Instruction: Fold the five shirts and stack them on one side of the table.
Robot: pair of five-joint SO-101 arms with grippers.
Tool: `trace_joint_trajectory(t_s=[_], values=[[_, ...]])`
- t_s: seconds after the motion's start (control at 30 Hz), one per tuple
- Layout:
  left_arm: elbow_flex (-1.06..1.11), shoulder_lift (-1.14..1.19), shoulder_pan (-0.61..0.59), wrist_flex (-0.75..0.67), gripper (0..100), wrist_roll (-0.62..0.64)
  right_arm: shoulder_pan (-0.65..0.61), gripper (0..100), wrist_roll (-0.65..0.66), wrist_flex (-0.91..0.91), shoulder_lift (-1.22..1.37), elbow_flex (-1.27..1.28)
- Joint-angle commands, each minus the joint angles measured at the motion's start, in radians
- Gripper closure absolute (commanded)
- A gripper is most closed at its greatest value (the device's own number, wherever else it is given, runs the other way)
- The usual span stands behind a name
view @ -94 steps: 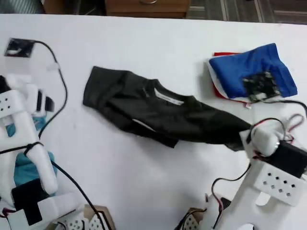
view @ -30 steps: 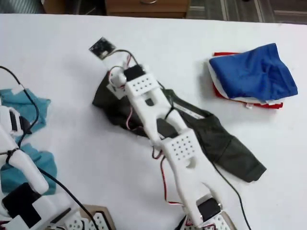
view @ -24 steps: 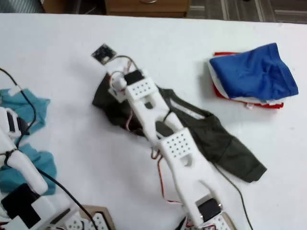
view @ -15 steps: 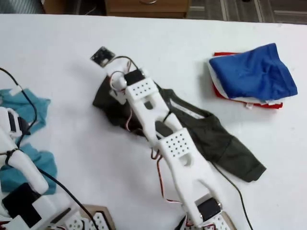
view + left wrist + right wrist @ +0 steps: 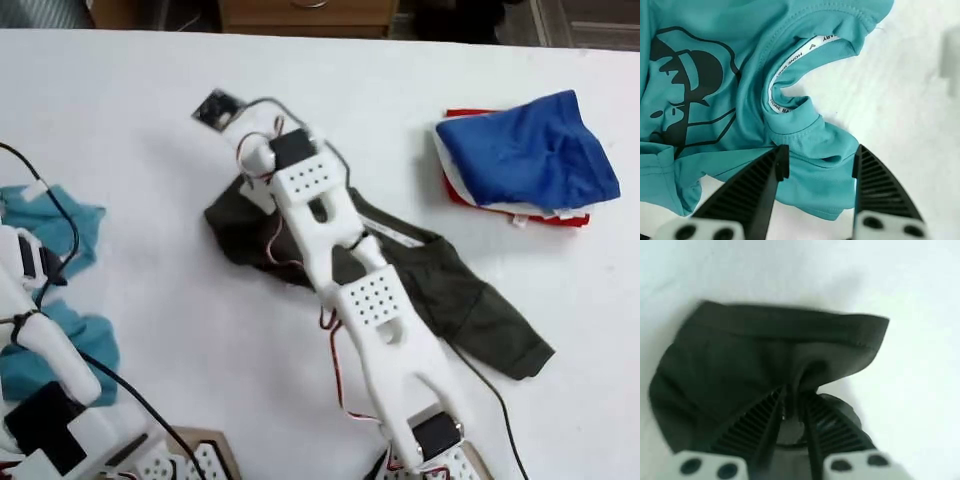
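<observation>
Wooden cabinet (image 5: 305, 15) beyond white table (image 5: 120, 60)

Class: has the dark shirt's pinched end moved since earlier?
Yes. Pinched by the right hand, the dark shirt's end has shifted slightly toward the blue stack.

Right arm (image 5: 372, 305) stretched diagonally from near edge to mid-table; right gripper (image 5: 792, 390) pinched tight on dark shirt (image 5: 755, 345). Left arm (image 5: 45, 345) folded at table's side, left gripper (image 5: 817, 162) spread wide, aimed down

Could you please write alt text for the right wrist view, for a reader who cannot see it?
The black, ribbed right gripper is shut on a bunched fold of a dark fabric shirt near its stitched hem. The shirt lies crumpled on a white table.
</observation>
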Motion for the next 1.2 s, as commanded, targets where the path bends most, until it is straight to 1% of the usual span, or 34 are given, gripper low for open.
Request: trace_joint_trajectory(t_s=[0.0,0.1,0.23,0.37,0.47,0.53,0.63,0.73,0.8,0.9,1.0,1.1,1.17], values=[[-0.035,-0.032,-0.003,0.003,77,0.000,0.031,97.9,0.008,0.065,-0.185,-0.040],[-0.039,-0.029,-0.002,-0.002,77,0.002,0.059,97.9,0.000,0.065,-0.280,0.006],[-0.033,-0.026,0.034,-0.002,77,0.002,0.094,97.9,-0.080,0.067,-0.421,0.021],[-0.031,-0.025,0.107,0.000,77,0.005,0.139,97.9,-0.092,0.067,-0.610,0.023],[-0.031,-0.025,0.183,0.000,77,0.005,0.214,97.9,-0.091,0.067,-0.751,0.069],[-0.031,-0.025,0.249,0.002,77,0.006,0.285,97.9,-0.089,0.065,-0.840,0.155],[-0.031,-0.025,0.388,-0.002,77,0.017,0.381,97.9,-0.089,0.065,-0.952,0.333],[-0.030,-0.023,0.568,-0.028,77,0.114,0.458,97.9,-0.087,0.064,-1.047,0.497],[-0.018,-0.014,0.692,-0.075,77,0.175,0.504,97.9,-0.046,0.064,-1.110,0.574],[0.004,0.046,0.856,-0.152,72,0.232,0.582,97.9,0.006,0.064,-1.224,0.651],[-0.012,0.146,0.954,-0.189,71,0.250,0.687,97.9,0.058,0.064,-1.345,0.718],[-0.056,0.239,1.008,-0.198,71,0.252,0.808,97.9,0.118,0.064,-1.432,0.806],[-0.090,0.284,1.039,-0.193,71,0.253,0.880,97.9,0.133,0.064,-1.466,0.876]])
